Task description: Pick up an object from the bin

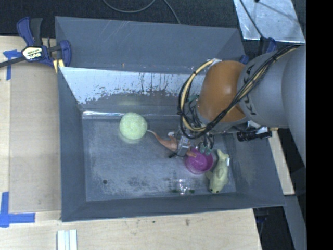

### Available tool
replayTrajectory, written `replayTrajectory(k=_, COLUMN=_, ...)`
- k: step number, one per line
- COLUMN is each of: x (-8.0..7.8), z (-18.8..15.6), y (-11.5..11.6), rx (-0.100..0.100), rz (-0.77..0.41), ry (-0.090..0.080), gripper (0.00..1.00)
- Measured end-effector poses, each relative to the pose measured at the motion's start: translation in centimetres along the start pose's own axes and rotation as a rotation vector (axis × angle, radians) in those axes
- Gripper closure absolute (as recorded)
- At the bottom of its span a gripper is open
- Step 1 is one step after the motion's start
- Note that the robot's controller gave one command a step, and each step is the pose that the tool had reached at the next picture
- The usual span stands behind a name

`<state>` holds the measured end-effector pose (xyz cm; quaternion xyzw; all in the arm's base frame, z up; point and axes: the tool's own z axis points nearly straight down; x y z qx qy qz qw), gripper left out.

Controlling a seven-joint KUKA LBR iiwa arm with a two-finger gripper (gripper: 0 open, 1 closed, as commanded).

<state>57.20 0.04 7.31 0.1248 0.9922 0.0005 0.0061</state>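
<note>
My gripper [183, 146] is down at the bin floor, right of the middle, under the arm's orange cover. A small orange-brown curved thing [165, 140] lies just at its left, touching or nearly touching it. Right below the gripper sits a magenta round thing [198, 161]. A pale yellow-green lumpy thing [219, 173] lies to the right of that, near the bin's right wall.
A pale green ball [132, 126] rests at the back of the floor, left of the gripper. A small clear shiny piece [180, 187] lies near the front wall. The arm reaches in from the right over the bin's rim.
</note>
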Motion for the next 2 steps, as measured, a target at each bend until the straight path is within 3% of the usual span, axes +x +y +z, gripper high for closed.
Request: replayTrajectory(k=2, x=0.3, z=-2.3, y=-0.1, rx=0.004, rz=0.0, ry=0.016, gripper=1.0)
